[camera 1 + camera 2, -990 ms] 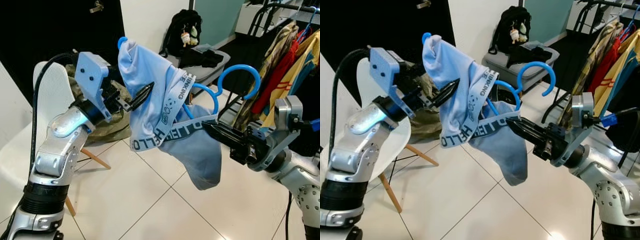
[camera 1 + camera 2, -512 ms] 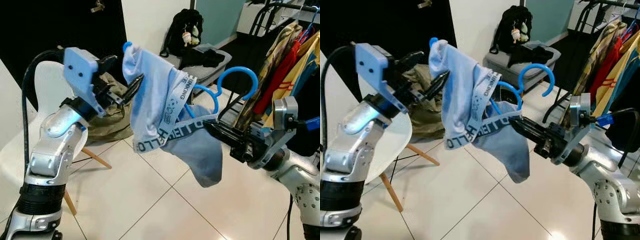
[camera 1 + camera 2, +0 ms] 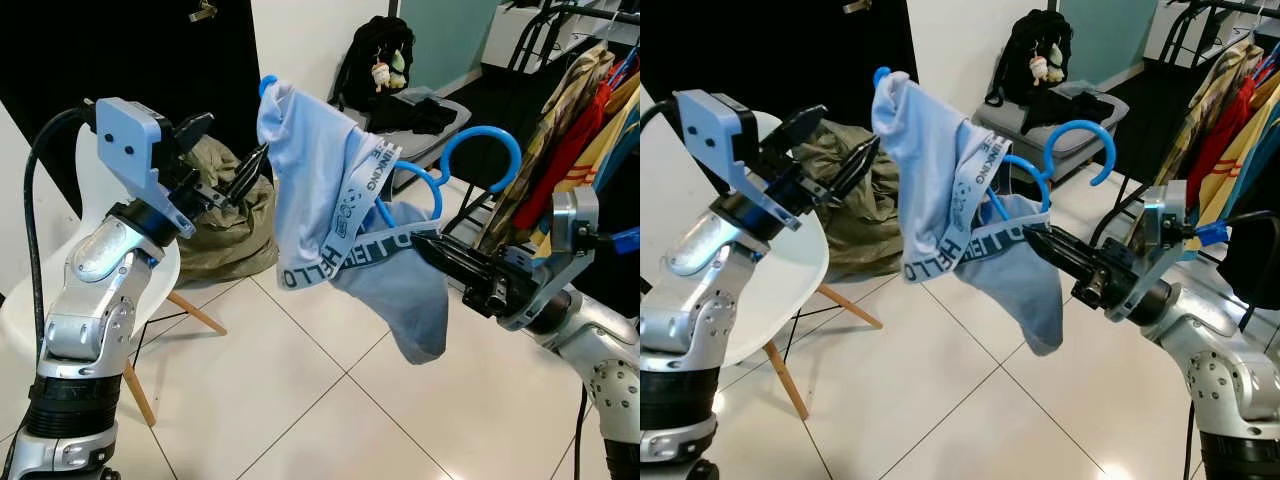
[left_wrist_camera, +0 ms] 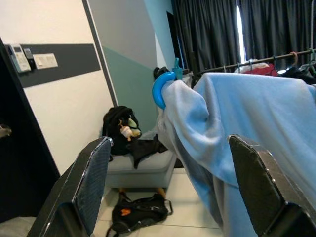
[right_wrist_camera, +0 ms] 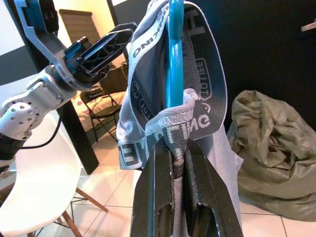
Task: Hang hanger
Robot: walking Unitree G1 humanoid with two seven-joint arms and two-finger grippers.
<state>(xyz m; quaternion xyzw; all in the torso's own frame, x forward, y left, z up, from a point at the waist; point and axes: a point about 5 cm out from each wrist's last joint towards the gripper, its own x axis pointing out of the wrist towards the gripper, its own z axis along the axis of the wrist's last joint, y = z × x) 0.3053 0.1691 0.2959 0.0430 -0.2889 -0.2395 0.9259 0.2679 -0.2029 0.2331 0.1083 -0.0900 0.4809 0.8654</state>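
Right gripper: our fingers are pinched tight on the blue hanger and the waistband.
Blue hanger: up in the air in front of us, its hook curling near the clothes rack.
Light blue underwear: draped over the hanger.
Left gripper: our fingers are spread wide, just beside the underwear, not touching.
White chair: below the hanger, on our left.
Green bag: behind the underwear, on the floor.
Clothes rack: farthest, on our right, with red and yellow clothes.
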